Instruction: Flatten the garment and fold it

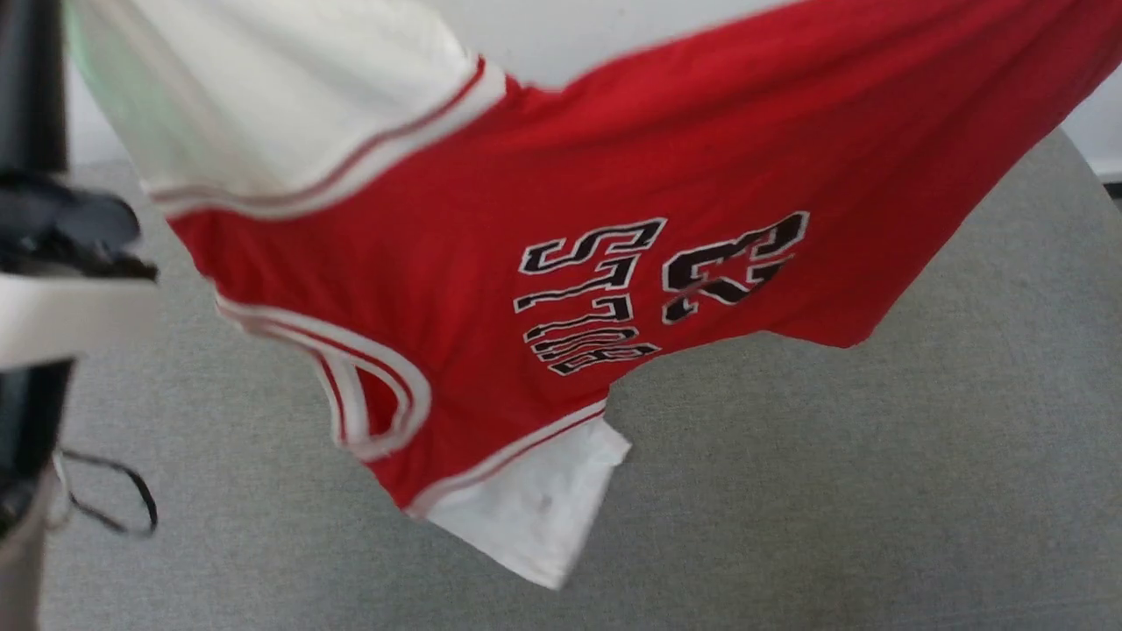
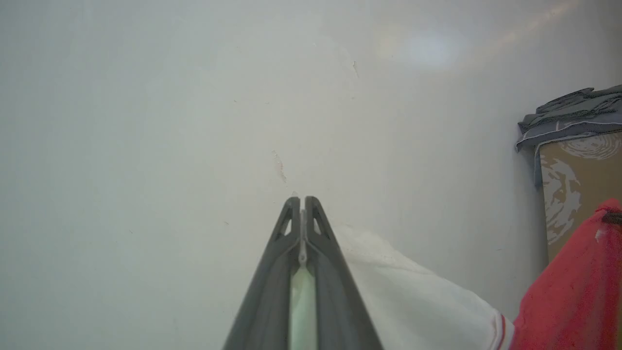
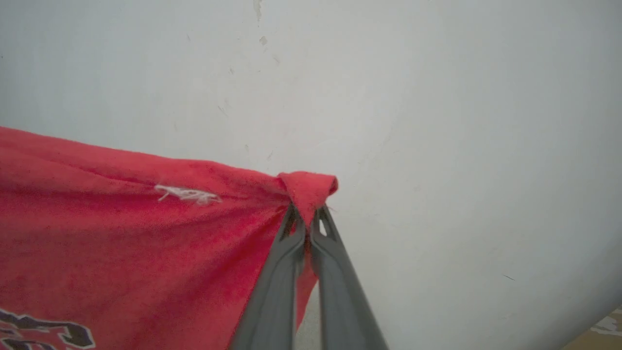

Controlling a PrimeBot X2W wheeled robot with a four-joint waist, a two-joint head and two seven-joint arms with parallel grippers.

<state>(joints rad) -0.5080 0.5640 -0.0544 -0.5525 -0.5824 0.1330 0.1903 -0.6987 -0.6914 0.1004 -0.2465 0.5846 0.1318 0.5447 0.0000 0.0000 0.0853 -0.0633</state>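
Grey cloth-covered tabletop (image 1: 877, 491) lies under the work, with a pale wall (image 3: 437, 97) on the far side. The garment (image 1: 701, 166) is off the tabletop, hanging in the air above it and stretched left to right between the two arms, judged to be so held that its own weight draws the creases out before it is laid flat. Its upper edge runs fairly taut and its lower edge sags toward the near side. White sleeve (image 1: 280, 96) rises to the far left toward its holding point. The second sleeve (image 1: 535, 513) and striped collar (image 1: 372, 394) dangle free at near left, and the lettering (image 1: 596, 298) reads sideways. Right pincer (image 3: 306, 214) is pressed together, pinching a bunched red corner. Left pincer (image 2: 302, 204) is pressed together with a pale sliver of cloth between its fingers, taken to be the sleeve edge. Flattening not yet done, folding not begun
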